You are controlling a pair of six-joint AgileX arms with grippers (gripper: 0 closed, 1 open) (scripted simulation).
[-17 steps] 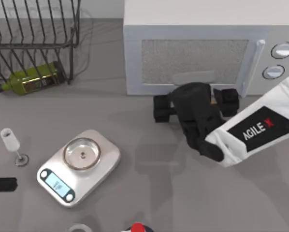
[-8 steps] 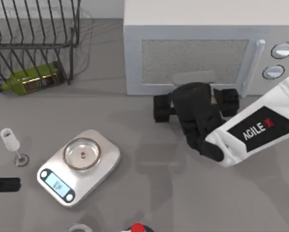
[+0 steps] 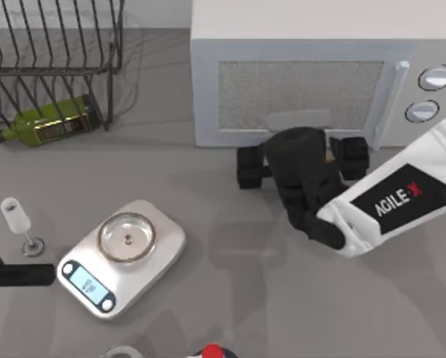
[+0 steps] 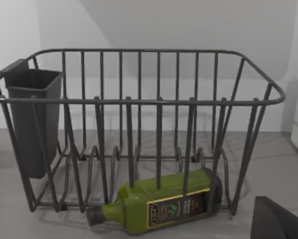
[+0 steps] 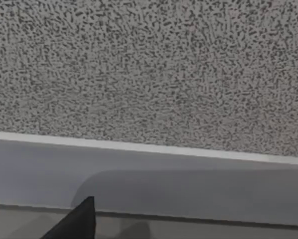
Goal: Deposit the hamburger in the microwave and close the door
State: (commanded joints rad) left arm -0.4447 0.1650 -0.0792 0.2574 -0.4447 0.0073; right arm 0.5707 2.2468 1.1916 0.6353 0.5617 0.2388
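Near left edge: left gripper [image 3: 14,276], finger spread impossible to tell. Beyond it, kitchen scale [image 3: 122,256], wine glass [image 3: 18,222]. Right gripper [image 3: 301,162] low, fingers spread wide, nearly touching shut door [image 3: 297,93] of microwave [image 3: 320,22], far right. Far left: green bottle [image 4: 161,206] against wire rack [image 4: 139,129].

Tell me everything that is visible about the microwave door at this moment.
The door is the microwave's wide front panel, light grey, with a speckled grey rectangular window. A slim white vertical handle runs along its edge beside the two round knobs. It looks shut, flush with the body. The right gripper sits directly before its lower edge; contact cannot be judged. The right wrist view shows the speckled window close up.
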